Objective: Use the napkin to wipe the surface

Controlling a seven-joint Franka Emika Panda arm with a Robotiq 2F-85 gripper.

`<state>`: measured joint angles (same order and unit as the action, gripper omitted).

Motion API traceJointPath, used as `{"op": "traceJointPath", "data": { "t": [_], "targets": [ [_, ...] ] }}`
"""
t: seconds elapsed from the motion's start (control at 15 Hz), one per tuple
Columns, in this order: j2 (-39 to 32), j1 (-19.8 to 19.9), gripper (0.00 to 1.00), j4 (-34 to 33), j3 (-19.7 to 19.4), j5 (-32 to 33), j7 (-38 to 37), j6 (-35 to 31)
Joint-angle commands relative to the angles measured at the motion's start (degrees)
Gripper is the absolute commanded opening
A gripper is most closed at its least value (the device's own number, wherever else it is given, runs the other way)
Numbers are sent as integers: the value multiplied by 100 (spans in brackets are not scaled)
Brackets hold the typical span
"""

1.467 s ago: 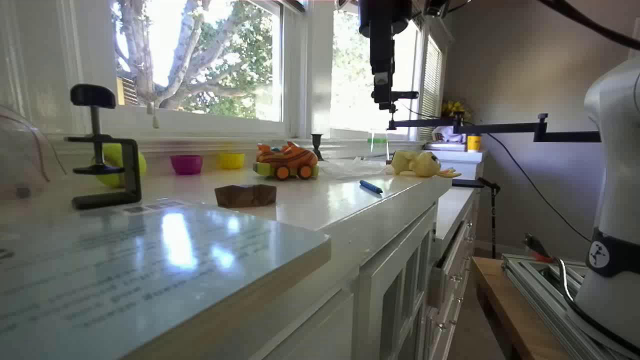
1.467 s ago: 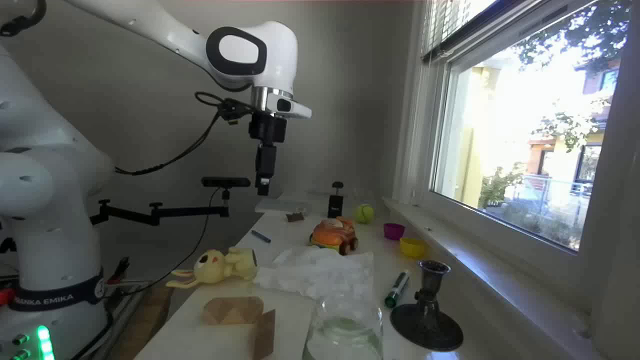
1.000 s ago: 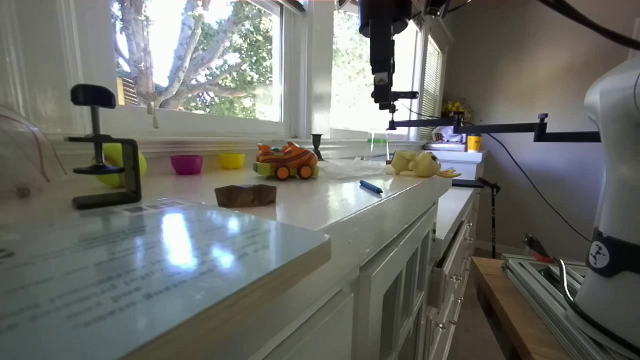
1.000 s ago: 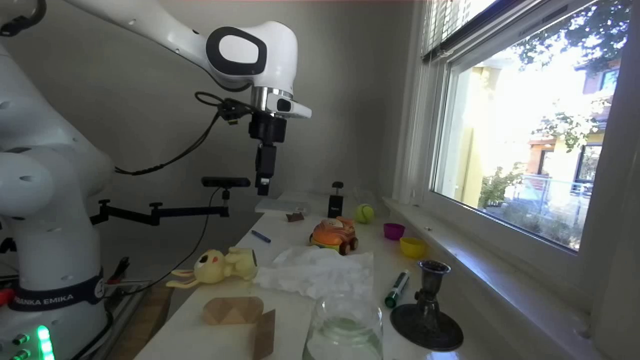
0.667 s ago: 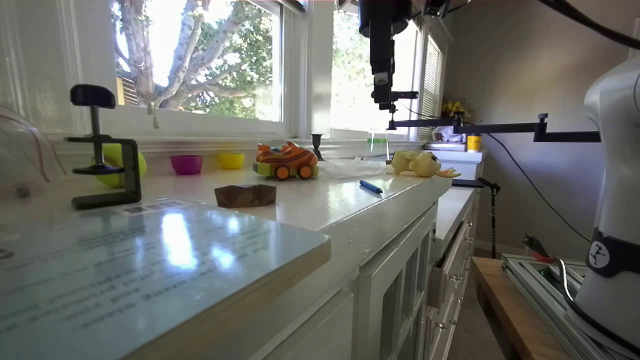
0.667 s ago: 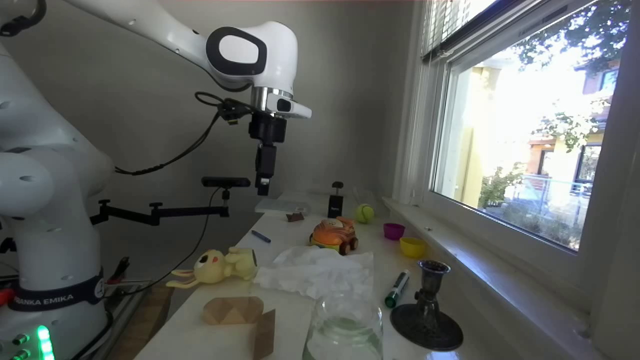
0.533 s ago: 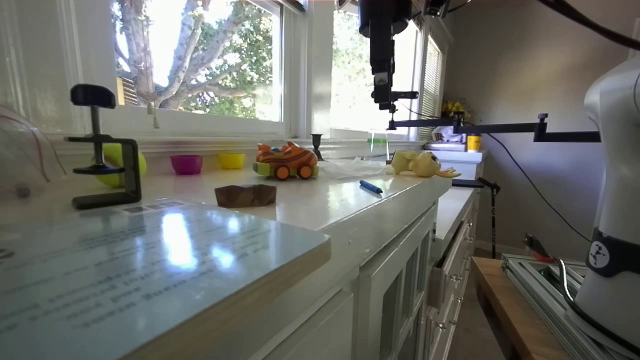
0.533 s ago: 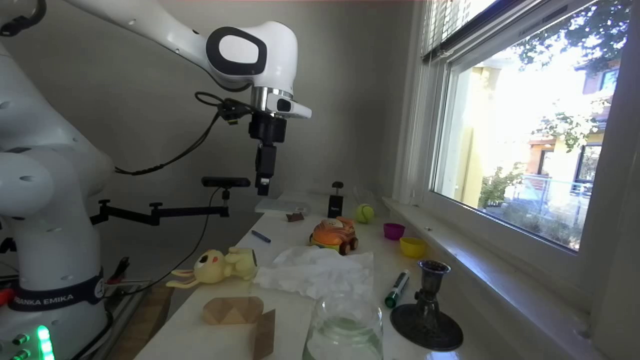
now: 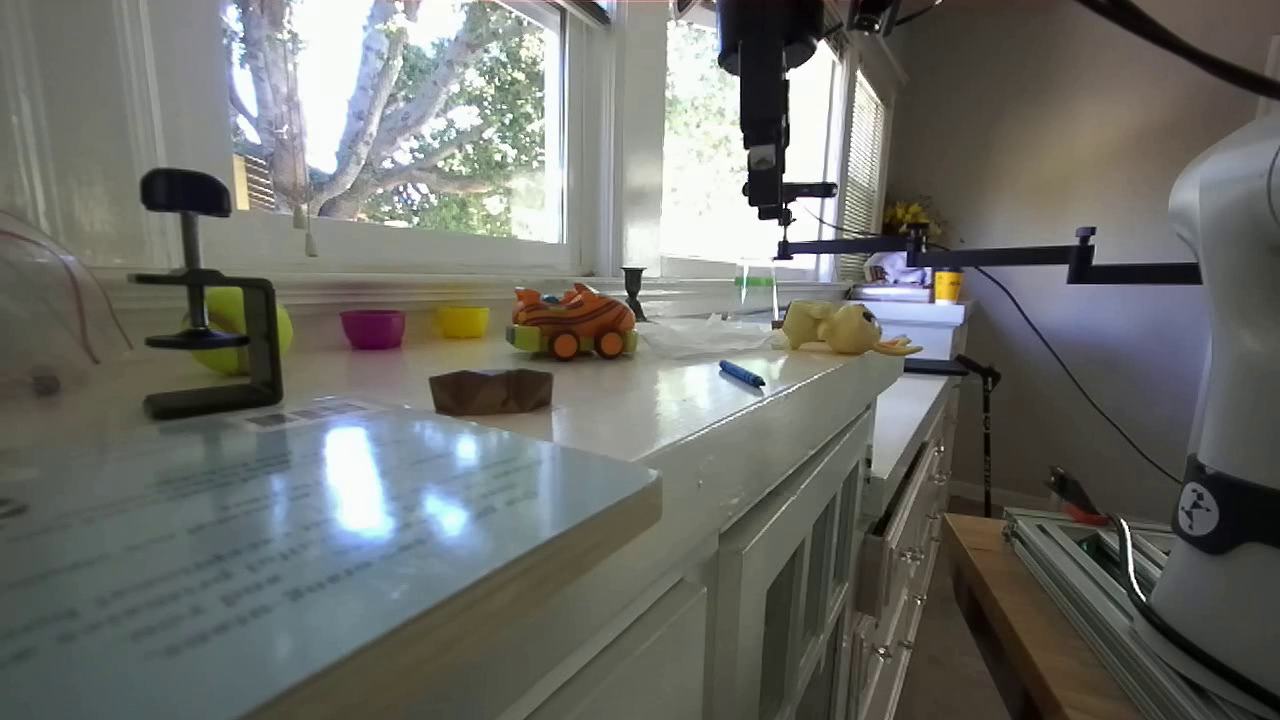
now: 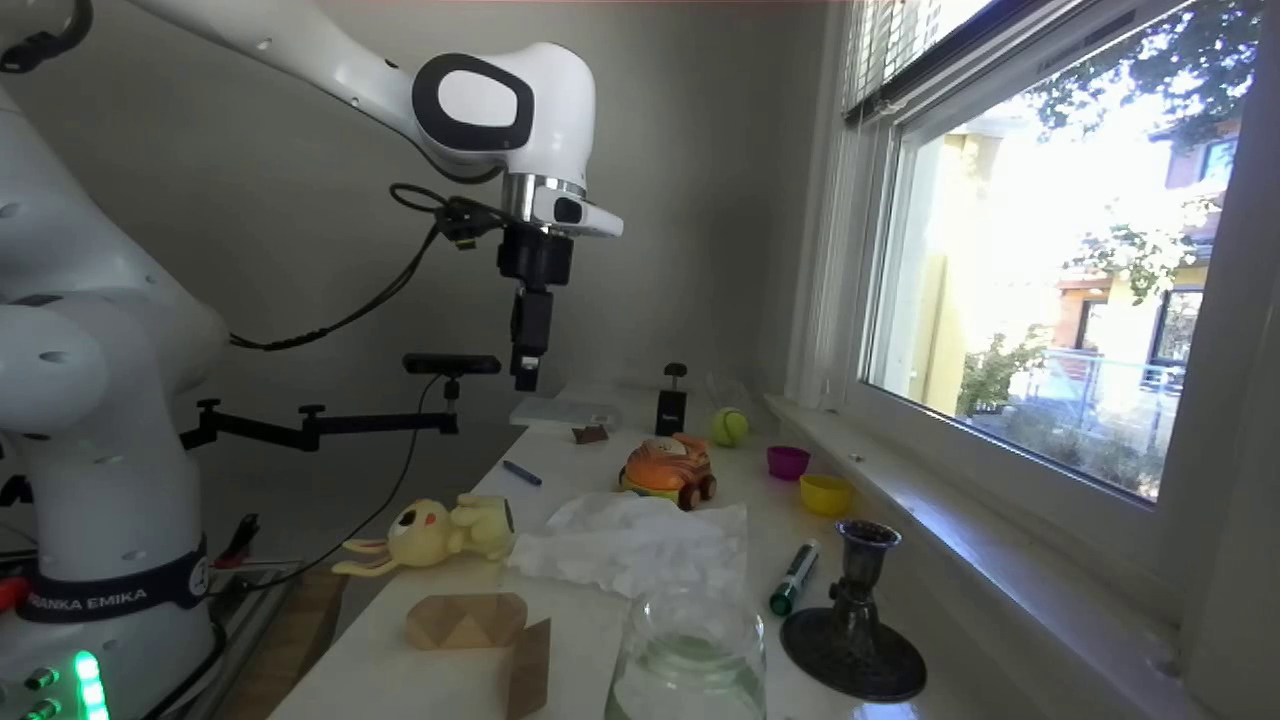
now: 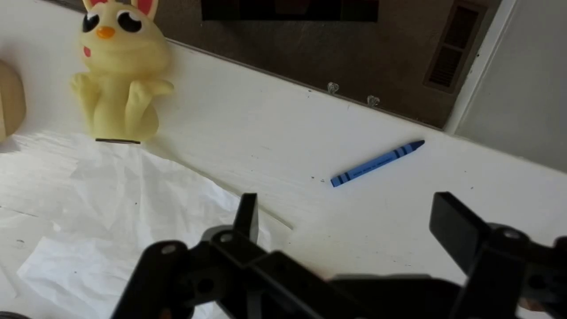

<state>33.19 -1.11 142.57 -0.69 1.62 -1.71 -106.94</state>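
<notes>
Hanging high and off to one side of the crumpled napkin, the gripper holds nothing, its jaws parted wide, presumably to straddle a fold.

In the wrist view we see open air from the fingers, spread wide apart, down to the bench, with a bare strip between the napkin and the blue crayon. Above the napkin we could pass, but in an exterior view its borders are crowded: toy rabbit just beside, orange toy car behind, glass jar in front, green marker and candlestick windowward.
</notes>
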Motion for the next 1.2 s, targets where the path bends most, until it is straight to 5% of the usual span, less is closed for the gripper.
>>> {"op": "traceJointPath", "data": {
  "t": [0.0, 0.27, 0.73, 1.13],
  "targets": [
    [-3, 49, 100, -10, 43, -25, 21, 12],
    [-3, 49, 100, -10, 43, -25, 21, 12],
    [-1005, 784, 100, -426, 38, 623, -836, -1205],
    [-1586, 1243, 100, -655, -184, 917, -1563, -1203]
  ]
}}
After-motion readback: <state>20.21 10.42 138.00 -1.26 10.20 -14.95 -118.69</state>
